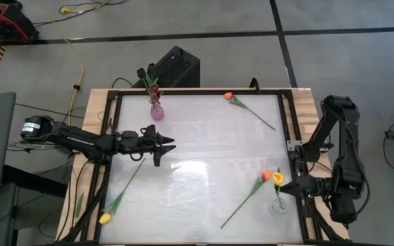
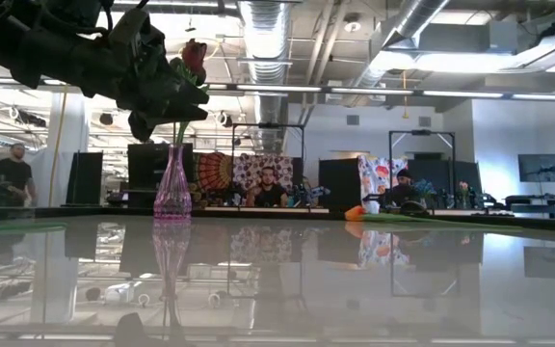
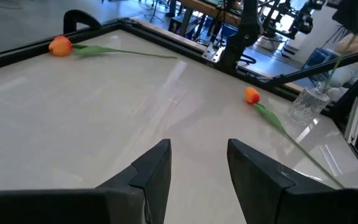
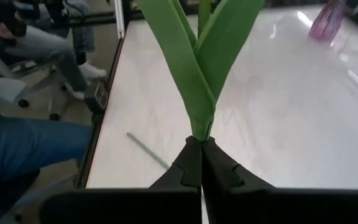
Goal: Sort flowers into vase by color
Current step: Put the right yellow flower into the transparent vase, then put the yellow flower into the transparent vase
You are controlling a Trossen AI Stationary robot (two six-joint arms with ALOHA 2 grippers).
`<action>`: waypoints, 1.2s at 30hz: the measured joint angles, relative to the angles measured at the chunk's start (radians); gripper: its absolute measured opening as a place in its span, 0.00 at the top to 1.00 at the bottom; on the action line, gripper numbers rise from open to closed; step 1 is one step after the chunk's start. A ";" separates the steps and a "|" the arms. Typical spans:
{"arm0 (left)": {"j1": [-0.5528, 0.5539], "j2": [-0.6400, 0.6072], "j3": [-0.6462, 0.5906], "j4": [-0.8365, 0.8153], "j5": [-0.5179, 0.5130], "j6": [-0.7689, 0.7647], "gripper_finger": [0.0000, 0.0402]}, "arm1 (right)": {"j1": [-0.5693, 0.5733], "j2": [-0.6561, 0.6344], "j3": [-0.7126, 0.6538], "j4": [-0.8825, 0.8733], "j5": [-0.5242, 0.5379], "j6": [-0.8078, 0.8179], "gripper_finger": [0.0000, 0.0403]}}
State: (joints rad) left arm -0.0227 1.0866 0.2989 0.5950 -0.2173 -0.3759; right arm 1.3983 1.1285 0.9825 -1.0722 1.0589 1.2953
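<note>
Right tool (image 4: 201, 163) sits at the worktop's (image 1: 204, 147) right edge, fingers pinched together on a yellow tulip (image 1: 278, 179) stem, its head just above the clear vase (image 1: 278, 205). Left tool (image 1: 166, 144) hovers mid-left, fingers apart, gripping nothing. A dark red tulip (image 1: 153, 87) stands in the pink vase (image 1: 156, 111) at the far edge. 2 orange tulips (image 1: 228, 96) (image 1: 266, 175) and 1 yellow one (image 1: 104, 218) lie flat.

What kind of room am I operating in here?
Probably an open-plan robotics lab or workshop: exposed ceiling ducts, people seated at a workbench behind the table, and cables trailing across the floor.
</note>
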 joint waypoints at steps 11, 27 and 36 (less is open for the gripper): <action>0.000 0.000 0.000 0.000 0.001 0.001 0.64 | 0.000 0.009 0.000 0.004 -0.163 0.233 0.68; 0.000 0.000 0.018 -0.071 0.256 -0.087 0.64 | 0.000 -0.071 0.000 0.057 -0.439 0.454 0.45; -0.089 0.000 0.290 -0.968 0.124 -0.378 0.69 | -0.045 -0.069 0.000 0.058 -0.436 0.380 0.48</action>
State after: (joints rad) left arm -0.1118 1.0866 0.5887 -0.3732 -0.0938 -0.7540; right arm 1.3533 1.0595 0.9825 -1.0145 0.6232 1.6750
